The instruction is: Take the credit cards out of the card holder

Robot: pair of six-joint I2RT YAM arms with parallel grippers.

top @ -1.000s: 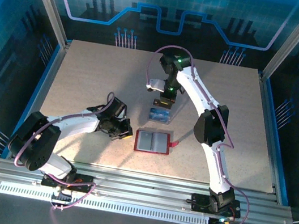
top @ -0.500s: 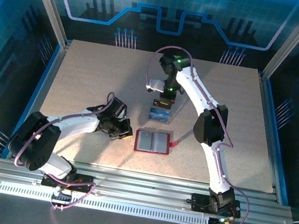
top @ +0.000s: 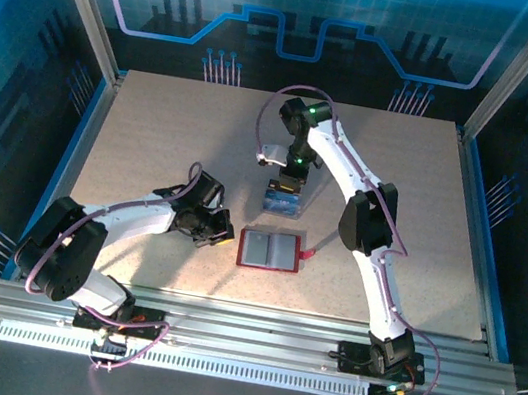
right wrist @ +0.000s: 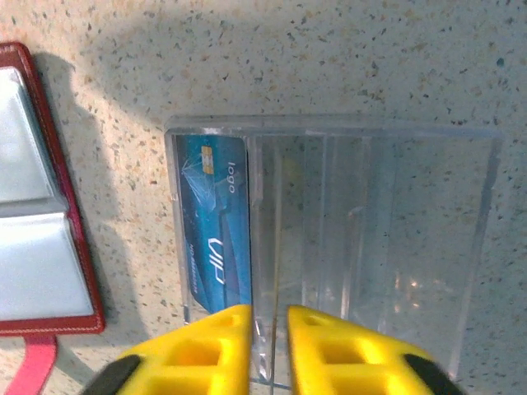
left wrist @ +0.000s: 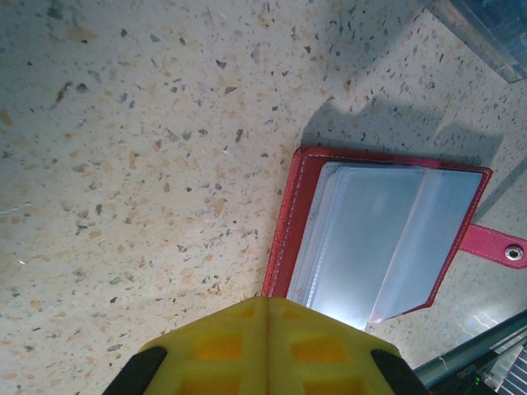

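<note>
A: Above the clear plastic tray (right wrist: 329, 127), why does the right gripper (right wrist: 268, 346) stand with jaws slightly parted?

B: Probably a release: a blue plastic card (right wrist: 216, 222) lies in its end slot. The open dark red wallet (left wrist: 370, 239) lies flat, pockets upward, just beside the clenched, empty left gripper (left wrist: 268, 346).

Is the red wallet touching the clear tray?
Apart. In the right wrist view, a strip of bare table shows between the red wallet and the clear tray.

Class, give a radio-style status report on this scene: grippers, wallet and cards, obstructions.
Left gripper shut beside wallet. Right gripper slightly open above tray. Wallet open flat; blue card in tray. Nothing on wallet.
</note>
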